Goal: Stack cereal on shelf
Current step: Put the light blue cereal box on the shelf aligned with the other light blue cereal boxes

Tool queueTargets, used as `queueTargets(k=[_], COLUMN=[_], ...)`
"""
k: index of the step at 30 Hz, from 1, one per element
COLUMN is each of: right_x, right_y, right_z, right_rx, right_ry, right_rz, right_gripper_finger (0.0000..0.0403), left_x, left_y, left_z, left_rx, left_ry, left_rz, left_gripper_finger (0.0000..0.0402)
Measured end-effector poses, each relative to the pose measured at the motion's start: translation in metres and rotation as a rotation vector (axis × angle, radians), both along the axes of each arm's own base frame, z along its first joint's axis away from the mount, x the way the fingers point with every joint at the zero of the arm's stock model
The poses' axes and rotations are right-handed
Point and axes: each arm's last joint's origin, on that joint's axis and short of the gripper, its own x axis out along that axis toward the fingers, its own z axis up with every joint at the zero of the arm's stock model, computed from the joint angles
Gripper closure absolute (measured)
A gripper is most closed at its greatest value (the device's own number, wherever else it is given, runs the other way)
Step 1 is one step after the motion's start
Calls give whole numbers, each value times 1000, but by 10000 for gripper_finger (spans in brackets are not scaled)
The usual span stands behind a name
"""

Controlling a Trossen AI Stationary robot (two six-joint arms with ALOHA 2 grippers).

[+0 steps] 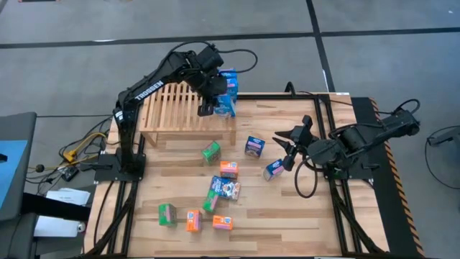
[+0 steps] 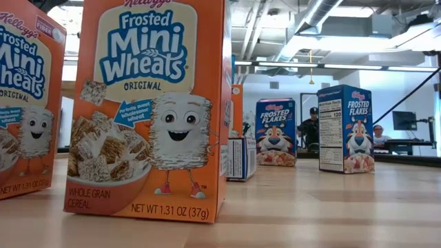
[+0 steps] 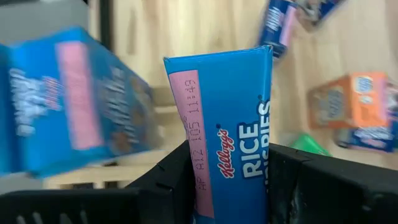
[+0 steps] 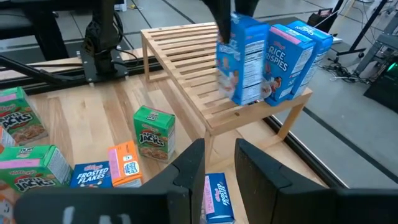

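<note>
Two arms share the job, and the high view shows the left end effector (image 1: 209, 103) over the far right corner of the slatted shelf (image 1: 172, 108), clamped on a blue Rice Krispies box (image 1: 224, 104) right beside a second blue box (image 1: 230, 80) already standing there. The right end effector (image 1: 287, 152) hangs high over the tabletop (image 1: 287, 216), near a small blue box (image 1: 274, 169) in that view; loose cereal boxes lie scattered nearer the middle.

Low view: neither arm shows, only upright boxes, a Frosted Mini-Wheats box (image 2: 151, 110) up close and a Frosted Flakes box (image 2: 346, 129) farther off.

Left wrist view: the Rice Krispies box (image 3: 224, 130) stands clamped between the dark fingers (image 3: 168, 180), its long axis running away from them.

Right wrist view: the held box (image 4: 242, 59) hangs upright at the shelf (image 4: 186, 56) edge, touching the slats or just above them, with the standing Rice Krispies box (image 4: 289, 56) alongside. The blue box (image 4: 217, 199) lies on the table well below the right fingers (image 4: 189, 171); they hold nothing. My judgement: the set-down turns on lowering the held box straight down beside its neighbour.
</note>
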Motion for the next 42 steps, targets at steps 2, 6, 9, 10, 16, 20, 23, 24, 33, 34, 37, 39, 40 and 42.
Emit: queueTargets(k=[2, 6, 9, 10, 16, 20, 23, 24, 33, 34, 37, 39, 40, 42], right_x=[0, 0, 0, 0, 0, 0, 0, 0, -1, -1, -1, -1, -1, -1], right_y=[0, 0, 0, 0, 0, 0, 0, 0, 0, 0, 0, 0, 0, 0], right_z=[0, 0, 0, 0, 0, 0, 0, 0, -1, -1, -1, -1, -1, -1], right_rx=[0, 0, 0, 0, 0, 0, -1, -1, -7, -7, -7, -7, -7, -7], right_ry=[0, 0, 0, 1, 0, 1, 2, 4, 18, 18, 19, 19, 19, 19], right_rz=[0, 0, 0, 0, 0, 1, 1, 1, 1, 1, 1, 1, 1, 1], right_gripper_finger=[290, 290, 290, 290, 290, 290, 290, 290, 290, 290, 290, 290, 290, 290], left_x=[2, 9, 10, 11, 12, 12, 12, 12, 15, 15, 16, 17, 17, 18], left_y=[1, 1, 1, 1, 1, 1, 2, 2, 0, 0, 0, 0, 0, 1], left_z=[-3, -8, -10, -11, -13, -12, -13, -13, -13, -13, -12, -12, -12, -13], left_rx=[-13, -9, 5, 5, 12, 25, 29, 33, 100, 116, 160, 184, 190, 189], left_ry=[4, 8, 26, 27, 33, 37, 40, 43, 59, 64, 73, 79, 82, 82], left_rz=[-6, -17, -21, -25, -29, -27, -24, -22, -45, -47, -62, -77, -77, -72], left_gripper_finger=[280, 280, 280, 280, 280, 280, 280, 280, 273, 273, 264, 247, 237, 212])
